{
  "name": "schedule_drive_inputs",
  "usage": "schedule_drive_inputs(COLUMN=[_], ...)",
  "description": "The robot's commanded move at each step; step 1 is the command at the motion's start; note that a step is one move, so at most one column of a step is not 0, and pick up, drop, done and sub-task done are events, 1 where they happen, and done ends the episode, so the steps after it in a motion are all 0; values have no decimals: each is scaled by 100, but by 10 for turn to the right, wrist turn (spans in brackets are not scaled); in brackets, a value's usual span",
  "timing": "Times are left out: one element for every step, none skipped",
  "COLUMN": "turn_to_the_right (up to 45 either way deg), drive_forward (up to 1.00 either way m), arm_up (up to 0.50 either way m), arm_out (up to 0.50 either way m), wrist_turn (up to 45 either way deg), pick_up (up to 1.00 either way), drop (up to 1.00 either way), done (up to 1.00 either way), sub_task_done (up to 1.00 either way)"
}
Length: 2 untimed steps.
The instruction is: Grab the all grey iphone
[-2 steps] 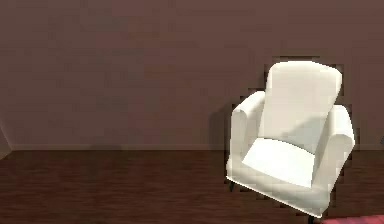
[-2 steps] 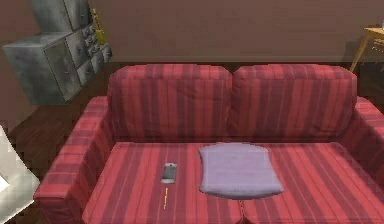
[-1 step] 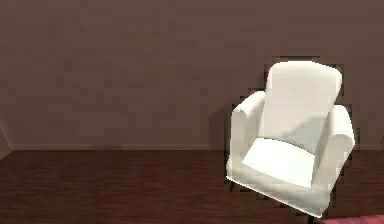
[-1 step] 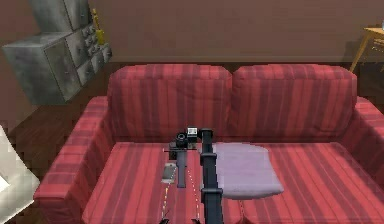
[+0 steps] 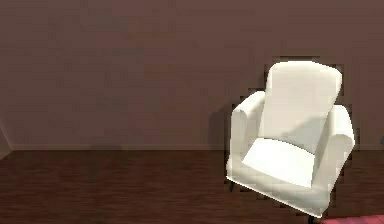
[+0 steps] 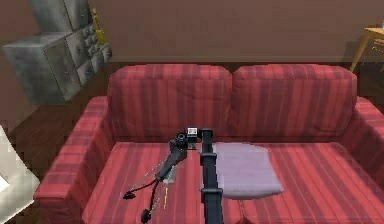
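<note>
Wall (image 5: 120,70): a plain dark brown wall runs across the forward view, behind the armchair.
Floor (image 5: 100,190): dark wood boards lie below the wall.
Sofa (image 6: 170,100): a red striped two-seat sofa spans the arm side view, with two back cushions side by side and padded armrests at left and right.
Armchair (image 5: 290,130): a white upholstered armchair stands on the floor at the forward view's right, close to the wall and turned a little to the left.
Cabinet (image 6: 55,55): a grey block-shaped unit stands in the far left corner, beyond the sofa's left armrest.
Cushion (image 6: 248,165): a pale lilac-grey pad lies flat on the right half of the sofa seat, just right of the arm.
Arm (image 6: 210,185): a dark bar rises from the near edge over the middle of the seat.
Yellow furniture (image 6: 370,45): part of a yellow wooden piece shows far right, behind the sofa.
Gripper (image 6: 140,200): it angles down and left over the left seat cushion; whether it holds anything cannot be told.
Fingers (image 6: 148,180): two thin prongs; their spread cannot be told.
Small grey shape (image 6: 167,177): possibly the phone, it lies on the seat between the fingers and the arm, too small to confirm.
</note>
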Motion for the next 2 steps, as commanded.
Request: schedule_drive_inputs(turn_to_the_right=[0,0], drive_forward=[0,0], arm_up=[0,0], arm_out=[0,0], wrist_turn=[450,450], pick_up=[0,0], drop=[0,0], done=[0,0], sub_task_done=[0,0])
